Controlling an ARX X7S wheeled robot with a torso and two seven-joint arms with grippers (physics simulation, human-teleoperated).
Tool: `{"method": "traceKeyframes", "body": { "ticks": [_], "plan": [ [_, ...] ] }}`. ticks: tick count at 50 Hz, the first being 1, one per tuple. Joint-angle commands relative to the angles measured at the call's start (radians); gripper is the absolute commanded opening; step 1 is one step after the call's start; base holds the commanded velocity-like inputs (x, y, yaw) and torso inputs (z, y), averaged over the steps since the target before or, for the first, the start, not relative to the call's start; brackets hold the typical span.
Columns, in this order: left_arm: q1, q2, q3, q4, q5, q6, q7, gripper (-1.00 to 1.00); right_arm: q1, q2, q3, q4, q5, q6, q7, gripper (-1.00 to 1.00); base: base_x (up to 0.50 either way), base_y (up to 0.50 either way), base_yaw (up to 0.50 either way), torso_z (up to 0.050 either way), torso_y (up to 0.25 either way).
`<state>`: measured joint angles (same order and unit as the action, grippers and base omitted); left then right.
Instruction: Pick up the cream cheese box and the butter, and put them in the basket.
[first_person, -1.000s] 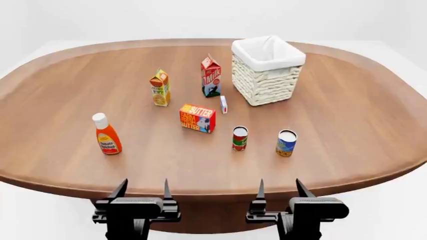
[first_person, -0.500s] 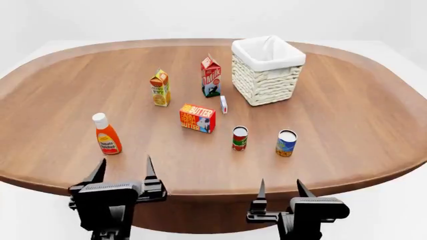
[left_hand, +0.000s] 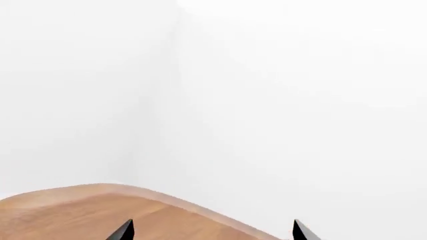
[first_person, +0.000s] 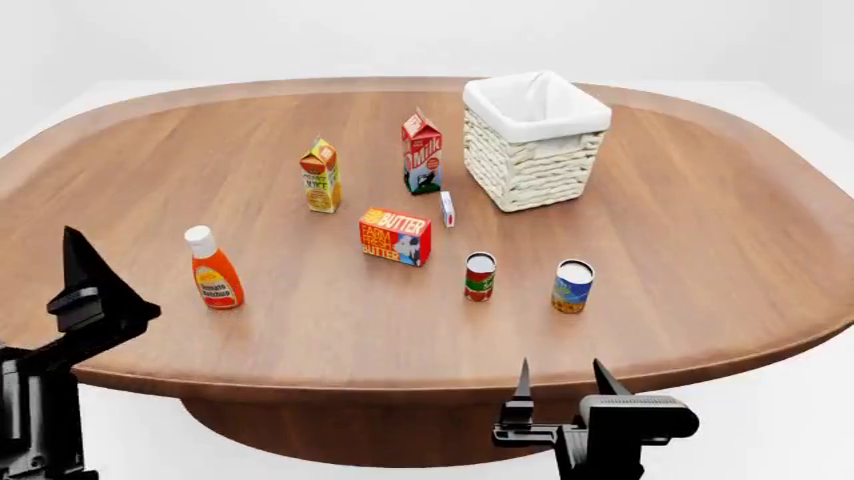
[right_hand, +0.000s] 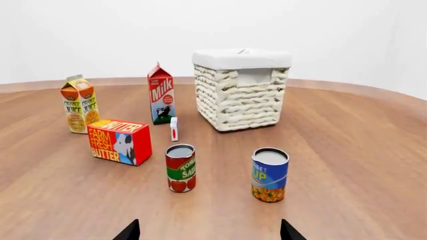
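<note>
Swinging wide of its spot below the table's near edge, the left gripper (first_person: 80, 275) had risen to the far left of the head view within a second, its wrist camera taking in only a curve of the wooden table (left_hand: 80, 210) and blank white wall. Both of its dark fingertips (left_hand: 123, 231) showed spread apart with nothing between them. The right gripper (first_person: 561, 385) had stayed low at the near edge, jaws parted and empty, facing the goods.

No part of the job appeared done. The butter (first_person: 395, 236) stood mid-table, with the tiny cream cheese box (first_person: 447, 209) upright just beyond it, between the milk carton (first_person: 422, 153) and the basket (first_person: 534, 150), apart from both. Neither gripper touched anything. The basket showed only its white liner.

Around them stood an orange juice carton (first_person: 319, 176), a ketchup bottle (first_person: 214, 269), a tomato sauce can (first_person: 481, 277) and a blue-labelled can (first_person: 573, 286). Both picks and both drops remained, by this evidence.
</note>
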<state>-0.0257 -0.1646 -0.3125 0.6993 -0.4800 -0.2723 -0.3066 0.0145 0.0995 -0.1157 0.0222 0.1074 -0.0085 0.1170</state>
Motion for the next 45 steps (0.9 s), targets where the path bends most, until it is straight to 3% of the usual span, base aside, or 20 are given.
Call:
{"method": "traceKeyframes", "body": {
  "ticks": [1, 28, 45],
  "plan": [
    [-0.013, -0.034, -0.106, 0.094, -0.122, -0.062, -0.069, 1.00, -0.002, 0.012, -0.013, -0.001, 0.013, -0.005, 0.012, 1.00, 0.00, 0.00, 0.00, 0.000, 0.000],
    [-0.008, -0.063, -0.126, 0.119, -0.178, -0.078, -0.100, 1.00, 0.000, 0.041, -0.057, -0.006, -0.012, -0.039, 0.041, 1.00, 0.00, 0.00, 0.00, 0.000, 0.000],
    [0.000, -0.072, -0.129, 0.120, -0.195, -0.070, -0.106, 1.00, -0.006, 0.051, -0.073, -0.012, -0.015, -0.060, 0.059, 1.00, 0.25, 0.00, 0.00, 0.000, 0.000]
  ]
}}
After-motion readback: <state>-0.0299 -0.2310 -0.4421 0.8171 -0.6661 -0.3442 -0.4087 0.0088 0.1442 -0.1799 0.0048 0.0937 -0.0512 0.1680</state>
